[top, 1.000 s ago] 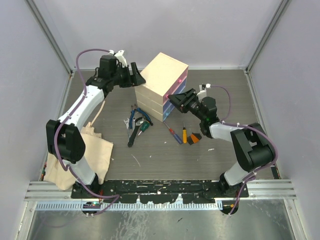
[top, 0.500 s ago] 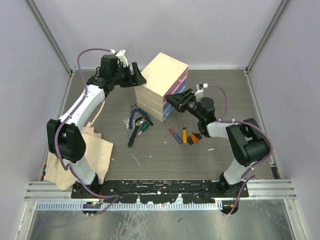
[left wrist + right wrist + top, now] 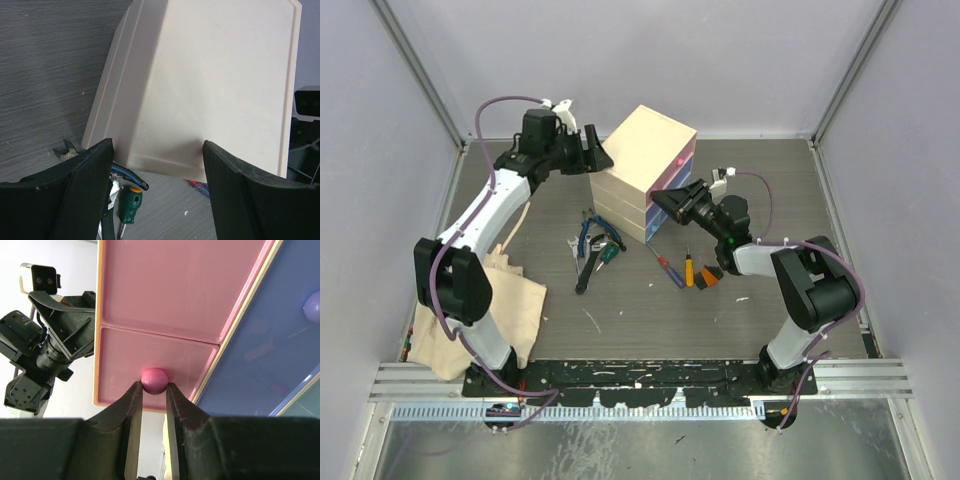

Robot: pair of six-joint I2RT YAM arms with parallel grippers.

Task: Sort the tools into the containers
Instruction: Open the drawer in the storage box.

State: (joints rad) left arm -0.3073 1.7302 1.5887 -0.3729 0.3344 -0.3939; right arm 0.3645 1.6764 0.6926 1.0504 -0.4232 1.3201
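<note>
The cream chest (image 3: 645, 150) stands at mid-table with its drawers shut. My right gripper (image 3: 154, 387) is shut on the round pink knob (image 3: 154, 380) of a pink drawer (image 3: 150, 360), one fingertip on each side. A purple drawer (image 3: 270, 355) lies beside it. My left gripper (image 3: 157, 145) is open, its fingers (image 3: 90, 170) straddling the chest's back upper corner without touching it. Blue-handled pliers (image 3: 590, 232), a green screwdriver (image 3: 608, 254), a wrench (image 3: 575, 247), a red screwdriver (image 3: 669, 268), an orange screwdriver (image 3: 689, 270) and a black-orange piece (image 3: 710, 273) lie on the table in front of the chest.
A beige cloth bag (image 3: 490, 300) lies at the left near my left arm's base. A thin pale stick (image 3: 590, 320) lies on the dark table (image 3: 650, 320) in front of the tools. Grey walls enclose the table on three sides.
My right gripper has closed its fingers onto the pink knob. The left arm and the tools have not moved.
</note>
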